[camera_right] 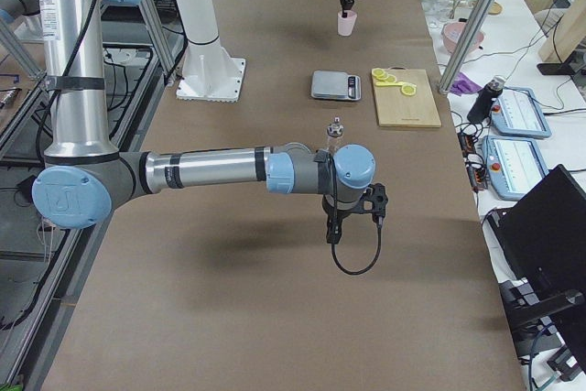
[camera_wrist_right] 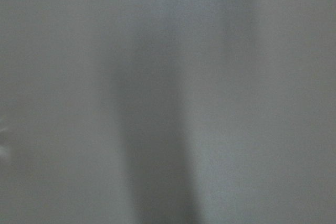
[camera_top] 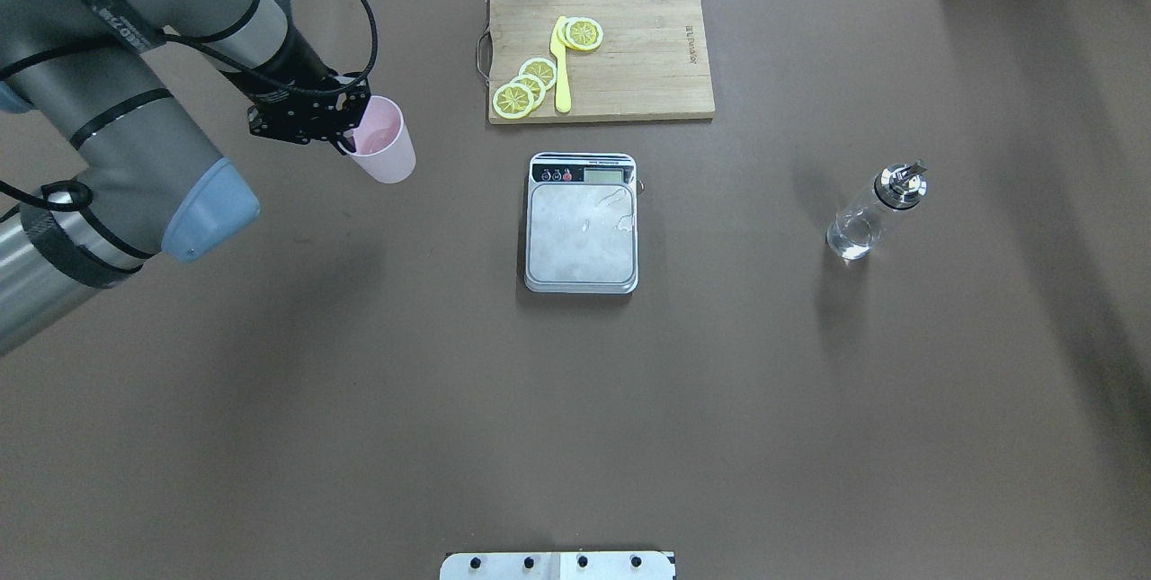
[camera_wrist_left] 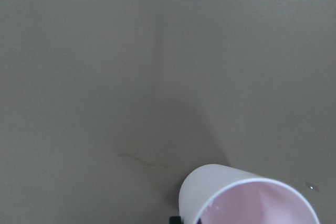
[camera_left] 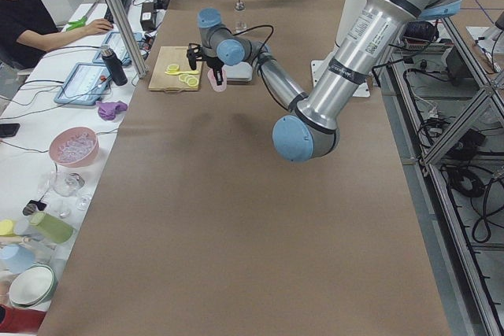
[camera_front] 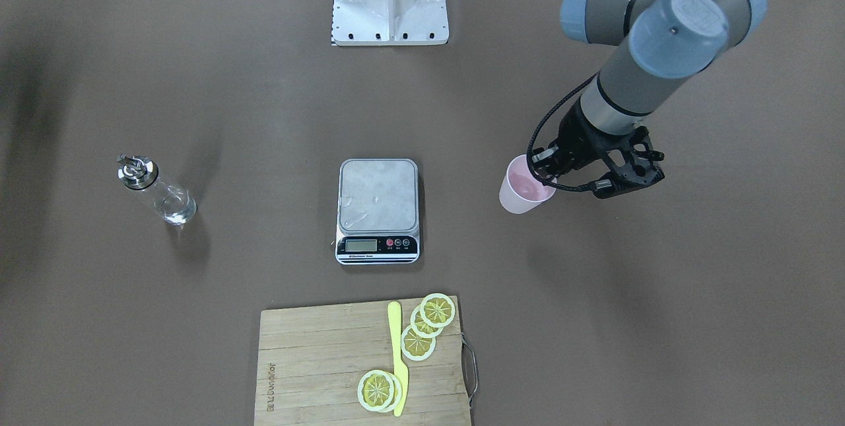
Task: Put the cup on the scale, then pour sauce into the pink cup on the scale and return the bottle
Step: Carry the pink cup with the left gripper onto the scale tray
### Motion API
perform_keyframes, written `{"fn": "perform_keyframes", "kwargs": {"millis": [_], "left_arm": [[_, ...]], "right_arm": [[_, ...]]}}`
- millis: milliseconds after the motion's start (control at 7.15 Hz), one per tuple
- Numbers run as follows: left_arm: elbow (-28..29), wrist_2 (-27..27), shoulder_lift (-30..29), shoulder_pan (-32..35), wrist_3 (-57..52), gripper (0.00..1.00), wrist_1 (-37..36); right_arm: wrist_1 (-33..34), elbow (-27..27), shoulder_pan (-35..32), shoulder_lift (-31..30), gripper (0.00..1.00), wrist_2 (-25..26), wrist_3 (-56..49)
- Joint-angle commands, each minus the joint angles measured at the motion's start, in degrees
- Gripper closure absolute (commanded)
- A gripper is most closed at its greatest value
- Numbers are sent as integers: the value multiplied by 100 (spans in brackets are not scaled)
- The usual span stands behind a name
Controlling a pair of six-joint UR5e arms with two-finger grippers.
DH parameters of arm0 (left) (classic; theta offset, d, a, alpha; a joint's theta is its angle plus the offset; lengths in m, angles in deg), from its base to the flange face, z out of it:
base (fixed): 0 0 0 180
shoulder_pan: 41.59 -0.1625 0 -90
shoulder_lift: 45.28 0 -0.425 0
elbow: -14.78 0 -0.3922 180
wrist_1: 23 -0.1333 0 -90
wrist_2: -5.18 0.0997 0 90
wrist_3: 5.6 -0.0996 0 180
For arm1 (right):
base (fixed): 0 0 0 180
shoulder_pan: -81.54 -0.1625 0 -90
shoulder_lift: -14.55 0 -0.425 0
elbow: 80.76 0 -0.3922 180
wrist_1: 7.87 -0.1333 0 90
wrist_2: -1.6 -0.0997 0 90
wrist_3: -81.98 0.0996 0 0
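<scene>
Front-facing view: noted the cup (camera_front: 525, 188) out to one side of the scale (camera_front: 378, 205), well apart from it. Left jaws closed on its rim, one side inside the mouth and one outside. Cannot tell whether the base touches the bench (camera_front: 198, 82). Scale platform bare, with the display and round buttons on a black strip facing the cutting board (camera_front: 317, 366). Print under the display too fine to read. Bottle (camera_front: 162, 191) upright on the scale's other side, standing alone. Lemon slices (camera_front: 437, 310) and a yellow knife (camera_front: 398, 360) lying on the board. Burnt-in mark along one short edge, not legible.

Overhead view: same layout confirmed, with the left arm (camera_top: 135, 139) entering over the cup's side.

Left side view: cup small and far under the near arm's wrist. Seated operator (camera_left: 31, 13) at a side desk. Printed label on the arm's silver tube, unreadable.

Right side view — the only one clearly showing the right arm (camera_right: 220, 171). Forearm stretched low over the bench and right jaws hanging above the brown surface; cannot tell whether open or closed. Bottle's silver cap showing just over the forearm.

Left wrist view: cup's rim and pink interior in the lower right corner, and a sliver of black against the outer wall.

Right wrist view — blurred bench surface with a darker band, nothing further made out.
</scene>
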Motion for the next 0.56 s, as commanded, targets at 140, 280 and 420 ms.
{"fn": "perform_keyframes", "kwargs": {"millis": [140,280,420], "left_arm": [[291,628,-794,-957,1400,100,-27],[789,771,-1196,-1029,1515,100,-27],[1299,859,-1601,-1047,1507,100,-18]], "right_arm": [[-9,14,0,-10,0,-145,-8],[-9,14,0,-10,0,-145,-8],[-9,14,0,-10,0,-145,0]]}}
